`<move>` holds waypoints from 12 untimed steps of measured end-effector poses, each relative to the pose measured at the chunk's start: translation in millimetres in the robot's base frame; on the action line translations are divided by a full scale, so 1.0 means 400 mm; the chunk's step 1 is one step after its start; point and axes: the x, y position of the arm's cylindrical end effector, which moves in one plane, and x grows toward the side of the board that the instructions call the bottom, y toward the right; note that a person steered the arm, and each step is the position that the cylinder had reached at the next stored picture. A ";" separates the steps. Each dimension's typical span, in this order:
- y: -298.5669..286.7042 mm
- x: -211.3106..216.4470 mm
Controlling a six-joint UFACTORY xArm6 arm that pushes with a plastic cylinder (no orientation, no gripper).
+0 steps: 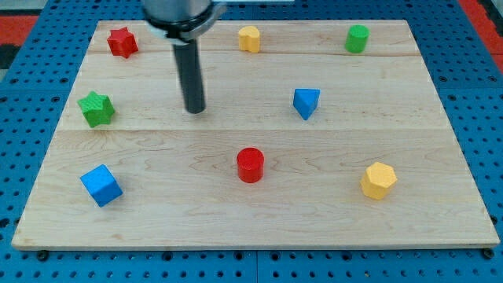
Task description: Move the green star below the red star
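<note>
The green star [96, 108] lies near the board's left edge, at mid height. The red star [122, 42] lies at the view's top left, above and slightly right of the green star. My tip [195, 109] rests on the board well to the right of the green star, at about the same height, not touching any block.
A wooden board [259, 228] on a blue pegboard. On it are a yellow block [249, 38] at top centre, a green cylinder [357, 38] at top right, a blue triangular block [306, 102], a red cylinder [250, 165], a blue cube [101, 185] and a yellow hexagon block [379, 180].
</note>
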 end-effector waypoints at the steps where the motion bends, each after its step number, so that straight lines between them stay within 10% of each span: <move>1: -0.127 0.038; 11: -0.304 -0.030; 12: -0.291 0.087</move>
